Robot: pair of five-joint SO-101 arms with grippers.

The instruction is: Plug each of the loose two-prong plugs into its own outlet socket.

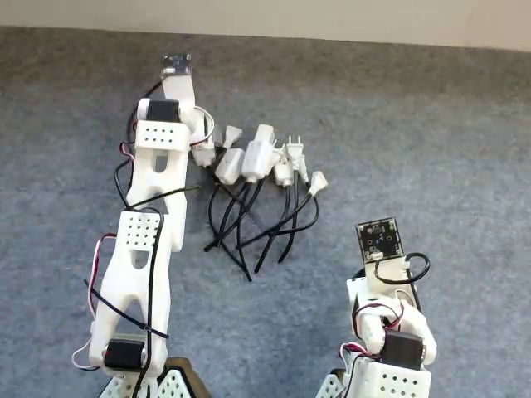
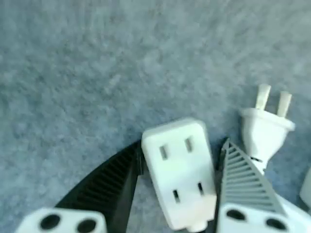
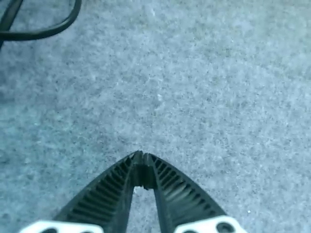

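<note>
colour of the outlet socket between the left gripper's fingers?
White, with dark slots. The outlet socket shows best in the left wrist view.

Table covering (image 1: 431,124): grey cloth, felt- or carpet-like, matt, with a short fuzzy nap throughout. Outlet socket (image 2: 181,174): moulded white plastic, smooth, with a faint sheen. Two-prong plug (image 2: 265,131): the same smooth white plastic; its prongs (image 2: 263,96) look like pale metal, lightly bright. Cords (image 1: 241,224): black jacket, rubbery or plastic, smooth, with a slight gloss. Left gripper (image 2: 182,144): plastic fingers (image 2: 114,177), matt, ribbed on the inner faces, one black and one grey. Right gripper (image 3: 144,156): black plastic, matt, with the same fine ribbing. Arms (image 1: 137,257): white plastic shells, matt, some plates perforated.
</note>
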